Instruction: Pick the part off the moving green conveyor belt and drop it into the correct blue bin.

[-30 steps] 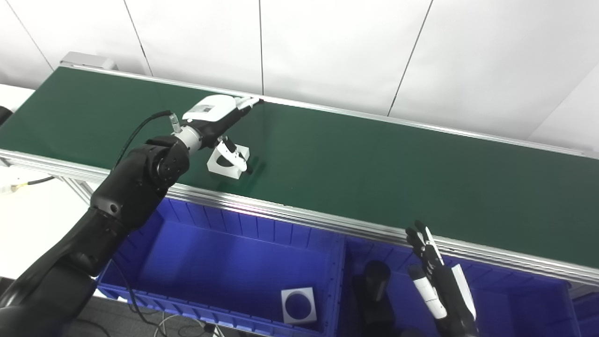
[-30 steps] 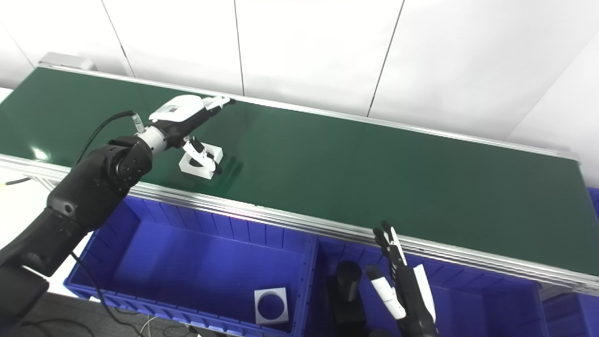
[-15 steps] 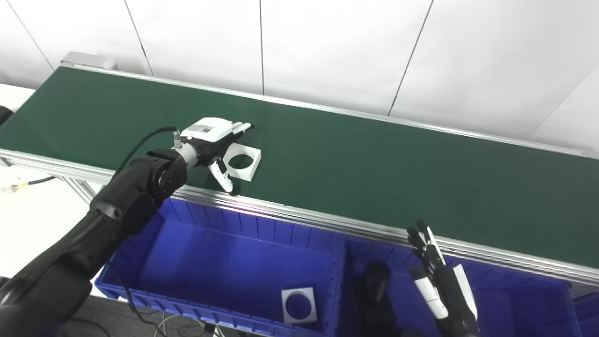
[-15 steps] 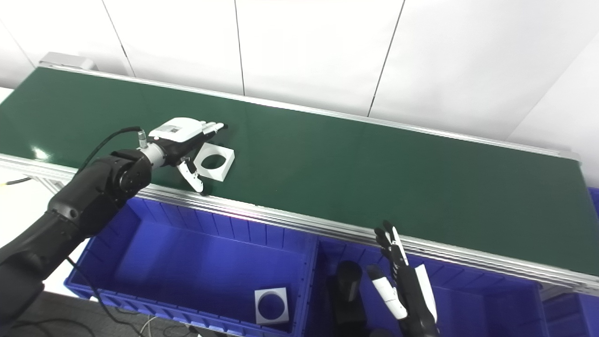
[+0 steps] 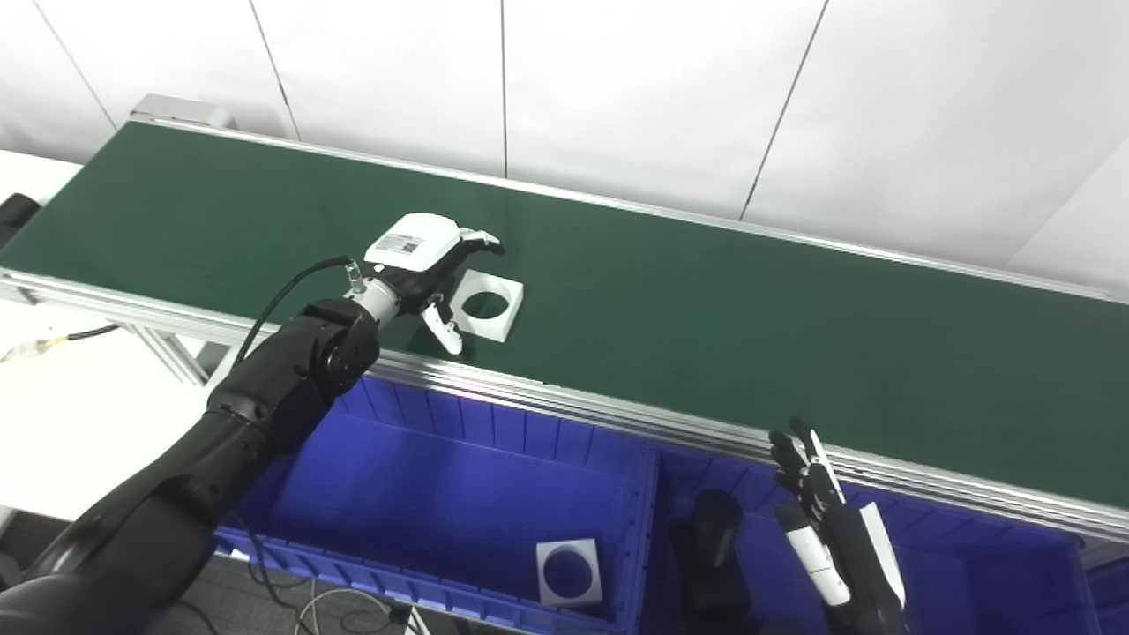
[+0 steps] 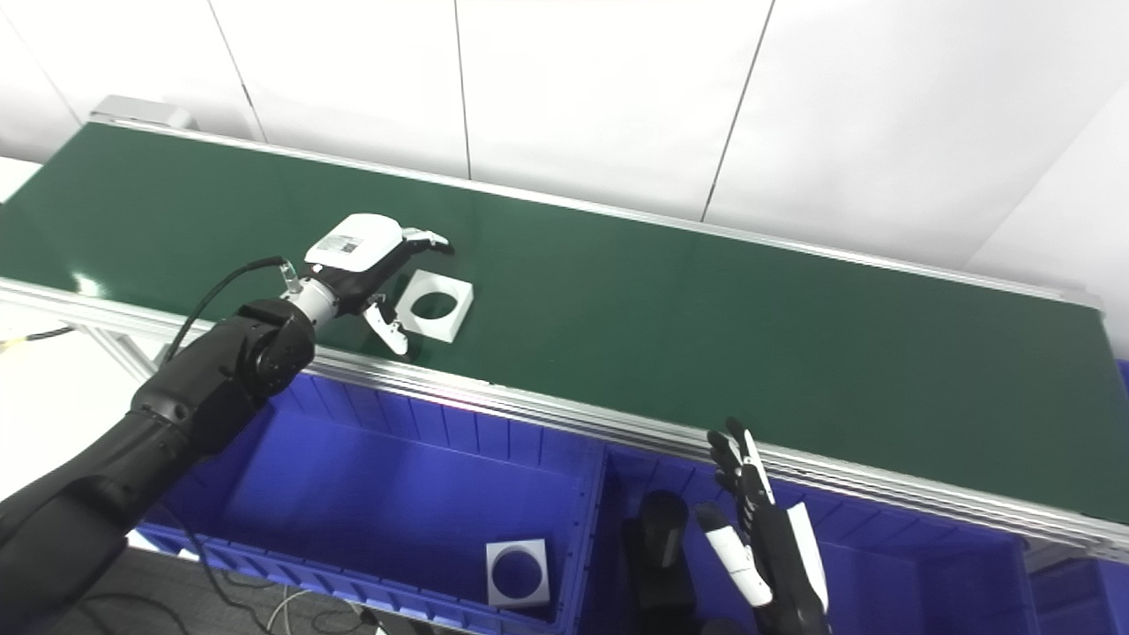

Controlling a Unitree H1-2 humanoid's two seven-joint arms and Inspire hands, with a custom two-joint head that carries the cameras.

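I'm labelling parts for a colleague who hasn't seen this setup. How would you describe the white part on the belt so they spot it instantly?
Find the long green conveyor belt. Towards its left end, just beyond the left hand, a flat white square part with a round hole lies on the belt. Its twin lies in the blue bin below.

Part (image 5: 486,304): white square block with a round hole through its middle; lies flat on the green conveyor belt (image 5: 706,300), toward the near rail, left of centre. Blue bin (image 5: 423,494), left: below the near rail, holding one like white block (image 5: 569,572) near its front right corner.
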